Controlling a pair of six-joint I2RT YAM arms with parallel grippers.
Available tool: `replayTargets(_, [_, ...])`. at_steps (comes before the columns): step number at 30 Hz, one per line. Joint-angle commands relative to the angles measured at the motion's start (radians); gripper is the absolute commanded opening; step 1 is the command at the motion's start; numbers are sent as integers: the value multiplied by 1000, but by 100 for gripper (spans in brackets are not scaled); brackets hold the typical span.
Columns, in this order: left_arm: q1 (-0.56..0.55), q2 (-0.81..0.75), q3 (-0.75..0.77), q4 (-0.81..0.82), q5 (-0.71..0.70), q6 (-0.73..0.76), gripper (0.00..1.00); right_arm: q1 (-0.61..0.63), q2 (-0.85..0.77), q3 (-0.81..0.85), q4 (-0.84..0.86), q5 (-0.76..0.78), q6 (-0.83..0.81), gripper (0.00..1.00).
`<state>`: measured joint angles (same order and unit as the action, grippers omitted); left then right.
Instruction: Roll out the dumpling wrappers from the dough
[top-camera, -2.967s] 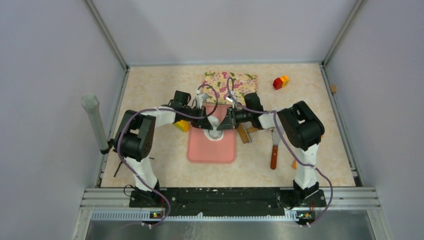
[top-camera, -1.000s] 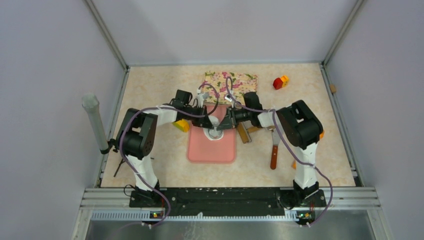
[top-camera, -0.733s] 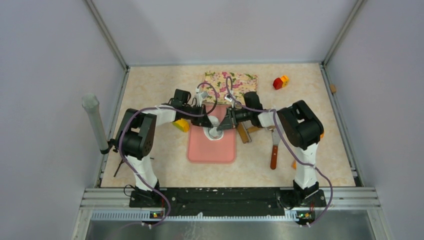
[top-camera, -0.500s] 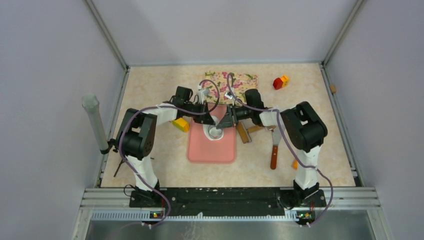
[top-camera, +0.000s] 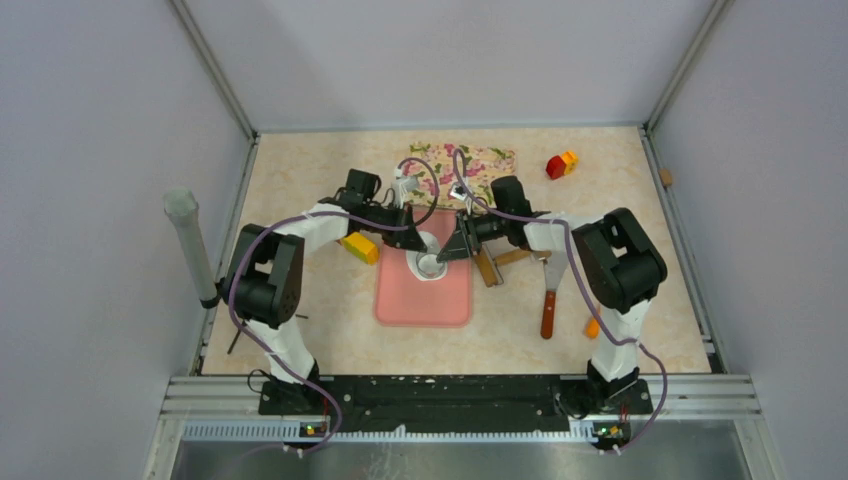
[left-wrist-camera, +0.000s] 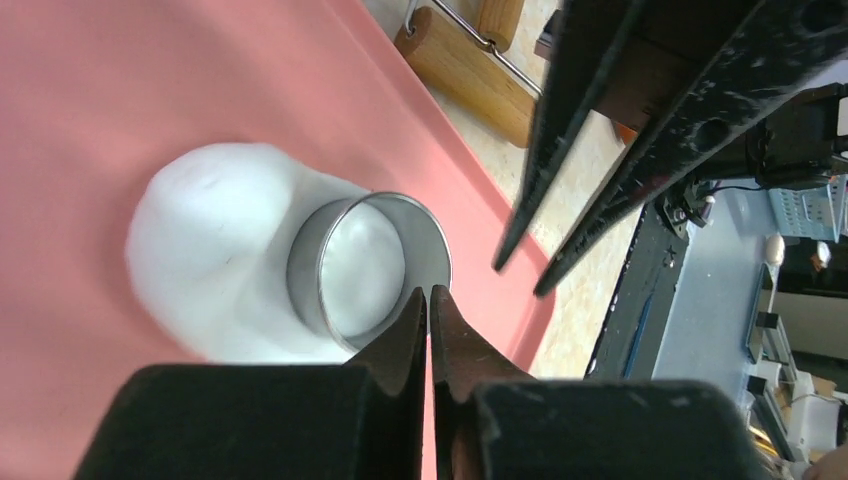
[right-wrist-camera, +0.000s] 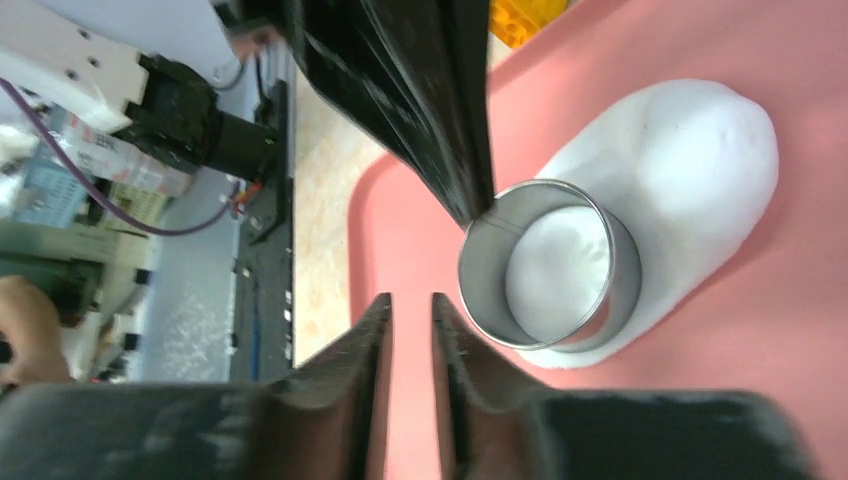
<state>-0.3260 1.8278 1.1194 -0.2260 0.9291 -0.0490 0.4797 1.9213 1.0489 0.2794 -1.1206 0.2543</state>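
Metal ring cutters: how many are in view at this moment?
1. The metal ring cutter stands on one end of the dough, on the pink mat. No other shows, though one could be hidden from view.

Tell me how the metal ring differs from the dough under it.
The metal ring is shiny and neatly round; the dough is matte white and irregular. The ring stands upright and is smaller; the dough lies flat, spreading beyond it. Both sit on the pink mat.

Plain lilac walls (top-camera: 110, 120); speckled beige tabletop (top-camera: 300, 170); even light.
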Motion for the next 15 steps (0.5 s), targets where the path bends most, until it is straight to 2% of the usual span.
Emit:
replayTargets(1, [74, -137, -12, -70, -13, 88, 6, 5, -104, 50, -163, 59, -222, 31])
replayTargets(3, [98, -151, -18, -72, -93, 88, 22, 12, -151, 70, -258, 123, -371, 46])
replayTargets(5, [110, -149, -20, -60, -166, 71, 25, 28, -195, 91, -358, 210, -523, 56])
replayTargets(7, [114, -134, -13, -52, -222, 53, 31, 44, -232, 98, -408, 288, -632, 62])
replayTargets(11, [121, -95, 6, -9, -355, -7, 32, 77, -285, 73, -383, 359, -739, 61])
replayTargets(13, [132, -64, 32, 4, -420, -24, 31, 104, -298, 57, -362, 398, -771, 53])
replayTargets(15, [146, -29, 69, 9, -448, -41, 31, 141, -304, 48, -355, 437, -831, 51])
